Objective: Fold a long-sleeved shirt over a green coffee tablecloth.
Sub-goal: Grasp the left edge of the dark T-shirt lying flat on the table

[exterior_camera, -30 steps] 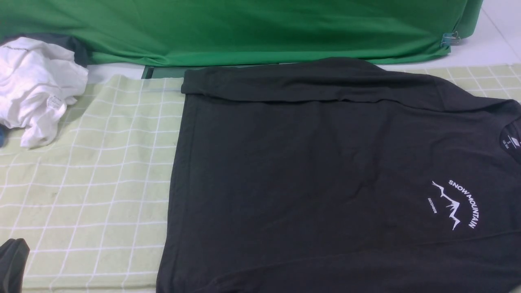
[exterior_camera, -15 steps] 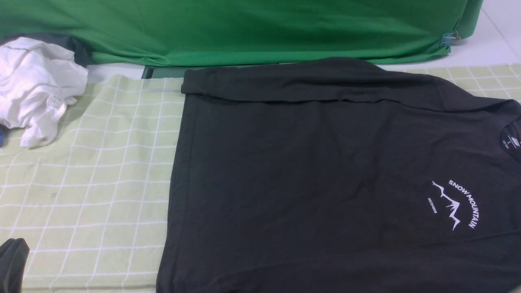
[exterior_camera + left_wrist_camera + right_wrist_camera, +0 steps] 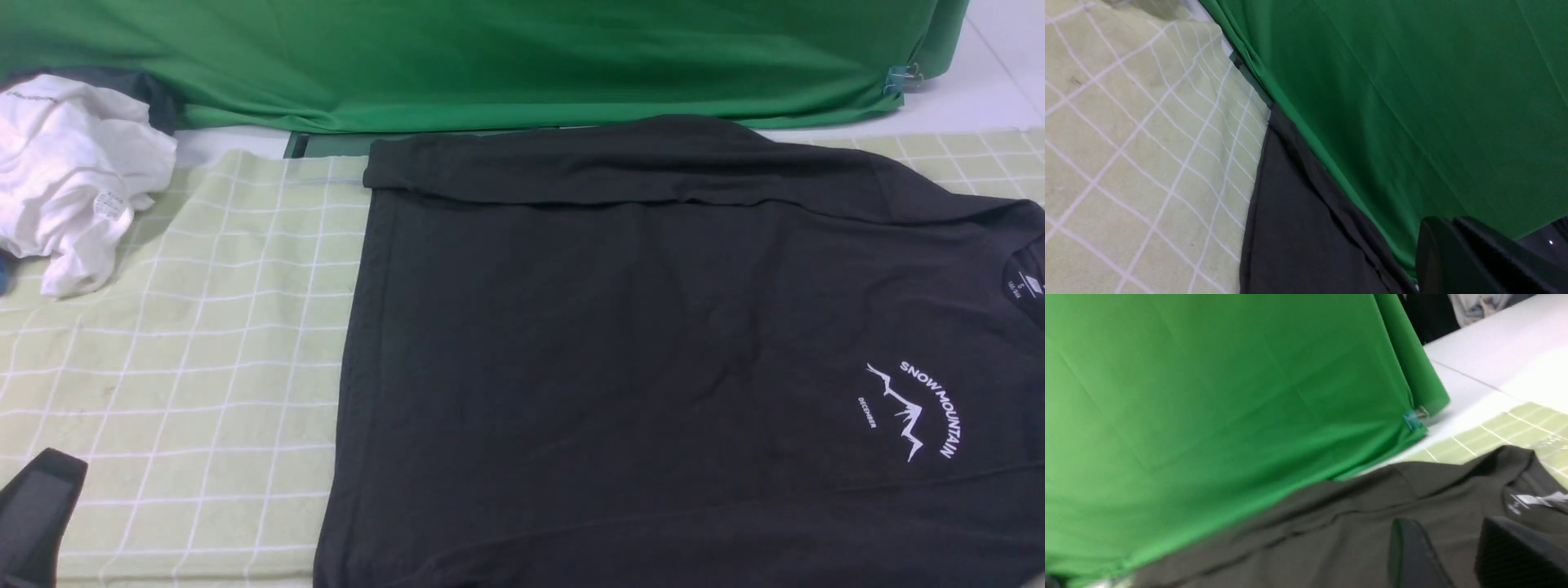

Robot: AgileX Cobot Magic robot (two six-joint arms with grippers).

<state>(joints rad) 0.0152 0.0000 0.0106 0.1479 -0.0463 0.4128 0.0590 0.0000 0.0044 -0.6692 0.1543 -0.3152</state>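
The black long-sleeved shirt [image 3: 620, 351] lies flat on the pale green gridded tablecloth [image 3: 188, 359], its white mountain print [image 3: 914, 412] and neck label [image 3: 1024, 286] at the right. One sleeve [image 3: 571, 171] is folded along the far edge. My left gripper [image 3: 37, 514] shows at the front left corner, over the cloth and apart from the shirt. In the left wrist view the left gripper [image 3: 1447, 222] is shut and holds nothing. My right gripper [image 3: 1449, 535] stands open above the shirt [image 3: 1331, 531] near the collar label [image 3: 1535, 498], nothing between its fingers.
A crumpled white garment [image 3: 69, 171] lies at the far left on the cloth's edge. A bright green backdrop fabric [image 3: 490, 57] hangs along the far side, held by a clip [image 3: 898, 79]. White table surface [image 3: 971, 98] shows at the far right.
The left gripper has come up and slightly to the right in the front view's lower left corner. The shirt has not moved.
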